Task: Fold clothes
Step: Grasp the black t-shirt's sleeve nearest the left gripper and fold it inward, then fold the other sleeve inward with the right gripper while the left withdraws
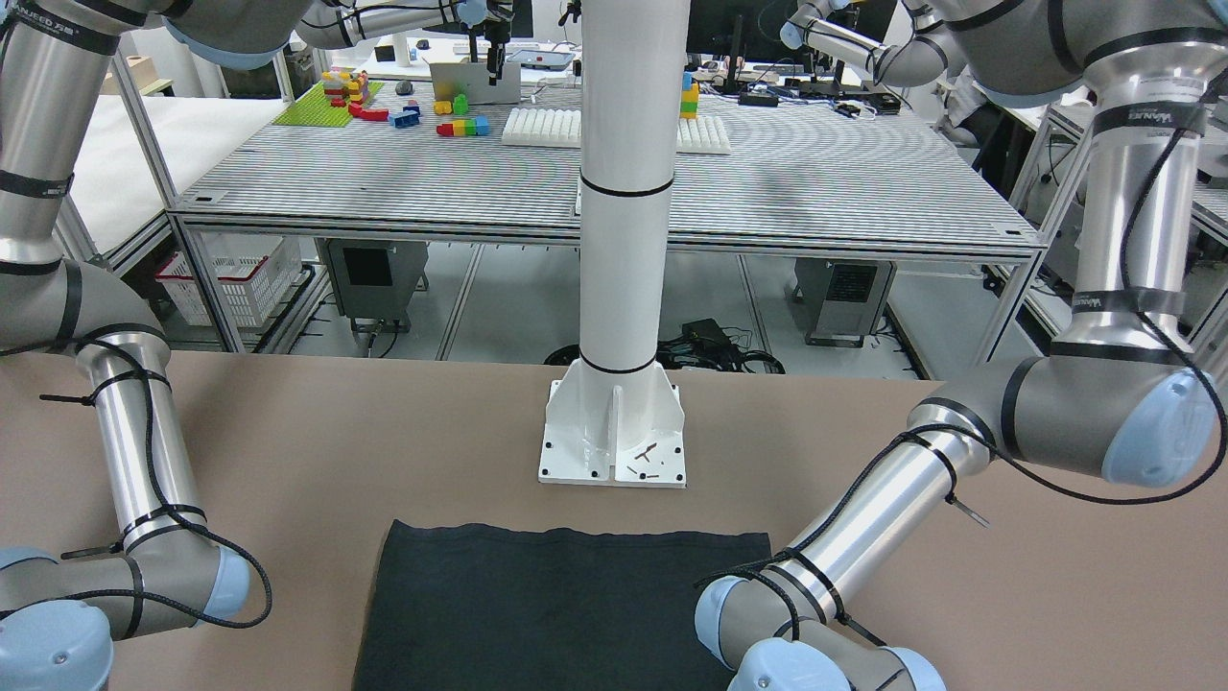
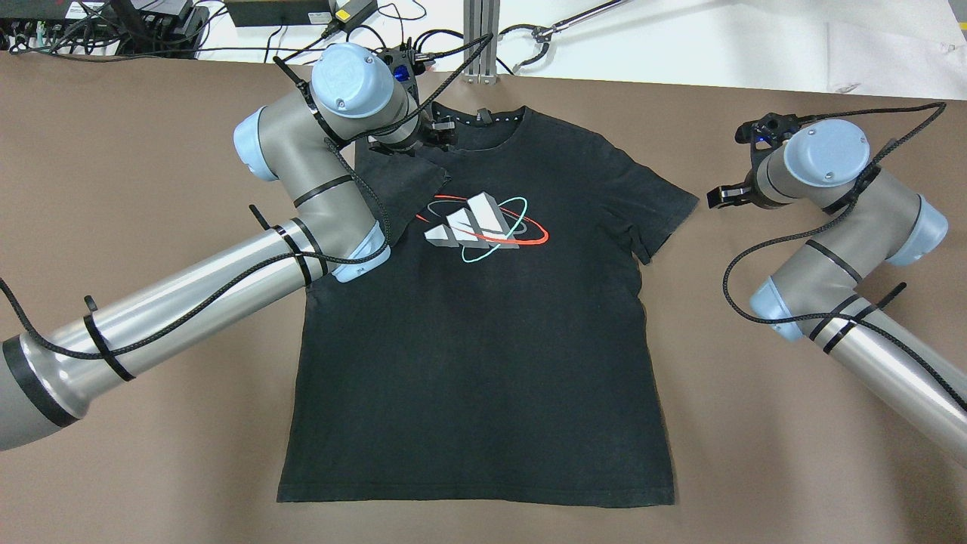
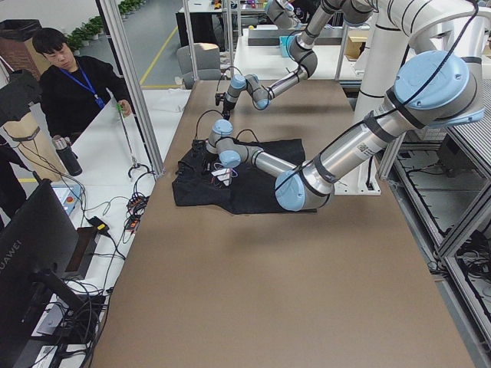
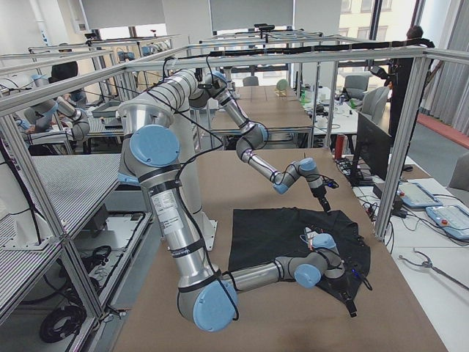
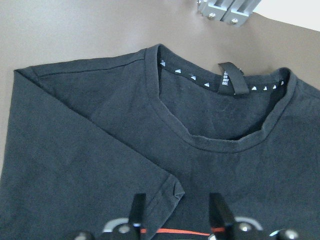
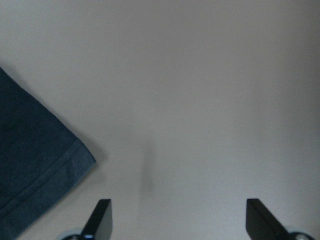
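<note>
In the middle of the brown worktop (image 2: 151, 174) the black short-sleeved cotton T-shirt (image 2: 483, 340) lies flat, chest up, collar (image 5: 220, 142) at the far edge and hem near the robot. Its left sleeve (image 2: 400, 189) lies folded in over the chest, touching the white three-bar logo (image 2: 472, 225). The right sleeve (image 2: 657, 204) is spread out flat.

The left hand (image 5: 176, 200) sits over the folded sleeve's hem corner with its fingers apart and nothing clamped. The right hand (image 6: 177, 205) is wide apart and empty, over bare worktop just right of the right sleeve's cuff.

Handling, as I judge it:
- Light, limp and matte, with no stiffness. It'll drape and drag, not slide as one piece.
- It's not fragile, but a pinch may grab both layers.
- It will crease wherever you drop it, so lay it down low.

Where to grip:
- You'll want the hemmed edges: cuff, shoulder seam or bottom hem. They're thicker and easier to pinch.
- For the right hand, the cuff corner is the nearest good hold.
- Avoid mid-panel grabs, since they bunch the fabric.
</note>
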Controlling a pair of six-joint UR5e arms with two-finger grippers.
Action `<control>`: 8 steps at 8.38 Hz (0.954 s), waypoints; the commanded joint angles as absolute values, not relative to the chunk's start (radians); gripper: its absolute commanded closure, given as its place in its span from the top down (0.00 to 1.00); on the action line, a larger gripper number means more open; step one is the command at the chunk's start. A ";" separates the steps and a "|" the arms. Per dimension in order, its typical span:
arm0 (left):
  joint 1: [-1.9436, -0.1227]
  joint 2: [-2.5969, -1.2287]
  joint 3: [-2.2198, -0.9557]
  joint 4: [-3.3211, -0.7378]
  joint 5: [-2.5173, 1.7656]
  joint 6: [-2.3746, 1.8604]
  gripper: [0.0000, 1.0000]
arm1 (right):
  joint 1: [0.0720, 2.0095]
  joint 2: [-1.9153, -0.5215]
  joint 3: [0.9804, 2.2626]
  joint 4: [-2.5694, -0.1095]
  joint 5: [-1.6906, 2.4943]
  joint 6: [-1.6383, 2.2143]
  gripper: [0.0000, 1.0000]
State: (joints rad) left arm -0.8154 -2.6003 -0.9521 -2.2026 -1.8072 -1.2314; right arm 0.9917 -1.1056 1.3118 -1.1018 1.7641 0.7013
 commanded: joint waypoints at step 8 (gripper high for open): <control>-0.810 -2.592 -0.962 -2.209 -1.804 -1.220 0.94 | 0.930 -1.000 1.101 -0.844 1.755 1.058 0.65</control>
